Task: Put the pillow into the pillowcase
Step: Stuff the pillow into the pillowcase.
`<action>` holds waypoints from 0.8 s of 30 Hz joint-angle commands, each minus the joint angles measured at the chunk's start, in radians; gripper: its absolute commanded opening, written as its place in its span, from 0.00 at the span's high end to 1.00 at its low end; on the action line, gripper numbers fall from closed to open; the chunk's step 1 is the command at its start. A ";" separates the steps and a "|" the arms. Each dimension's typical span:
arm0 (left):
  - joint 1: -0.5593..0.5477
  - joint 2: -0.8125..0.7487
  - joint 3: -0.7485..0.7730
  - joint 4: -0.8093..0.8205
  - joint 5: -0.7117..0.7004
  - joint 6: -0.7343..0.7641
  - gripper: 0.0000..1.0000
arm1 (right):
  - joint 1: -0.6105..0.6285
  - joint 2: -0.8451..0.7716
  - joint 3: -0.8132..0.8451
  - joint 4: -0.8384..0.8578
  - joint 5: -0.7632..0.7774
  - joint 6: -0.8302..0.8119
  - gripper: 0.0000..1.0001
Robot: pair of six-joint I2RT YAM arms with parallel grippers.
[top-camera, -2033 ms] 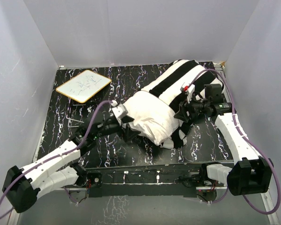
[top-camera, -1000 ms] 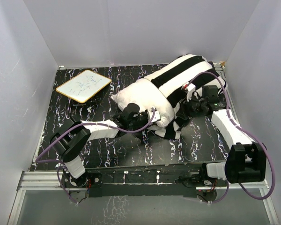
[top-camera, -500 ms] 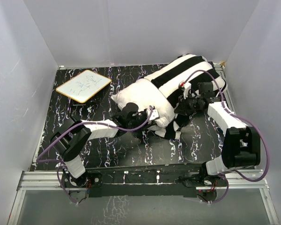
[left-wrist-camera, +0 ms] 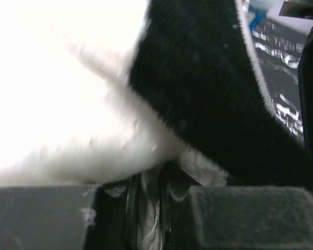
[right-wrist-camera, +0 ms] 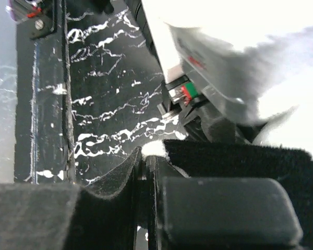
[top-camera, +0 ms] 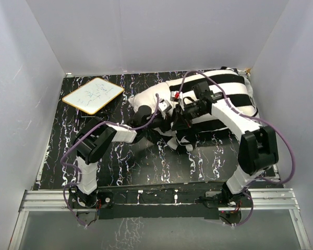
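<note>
On the marbled black counter (top-camera: 146, 161), centre, left hand (left-wrist-camera: 146, 208): jaws narrow, pinching pale cloth of the pillowcase (top-camera: 146, 98). Right hand (right-wrist-camera: 146, 192), just beside it: clamped tight on a black stripe of the pillowcase (top-camera: 227, 94). Pillow sits mostly inside the pillowcase, white end protruding leftward. Whiteboard (top-camera: 92, 95) lies well apart, far left

The pillow (left-wrist-camera: 57, 94) above the left jaws is white cloth with a soft, fuzzy nap. The pillowcase (right-wrist-camera: 240, 156) at the right jaws is matt, velvety cloth. Below the jaws the worktop (top-camera: 146, 161) is smooth black, veined white. The whiteboard (top-camera: 93, 95), well left of them, looks glossy.
</note>
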 commanded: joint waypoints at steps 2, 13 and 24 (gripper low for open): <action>-0.009 0.117 -0.082 0.559 -0.178 -0.396 1.00 | 0.023 0.040 0.175 -0.129 -0.386 0.066 0.92; -0.058 0.234 -0.081 0.975 0.171 -0.715 0.61 | -0.206 -0.126 -0.229 0.344 -0.042 0.455 0.84; 0.065 -0.337 -0.417 0.186 0.265 -0.458 0.26 | -0.277 -0.154 -0.222 0.109 0.086 0.112 0.48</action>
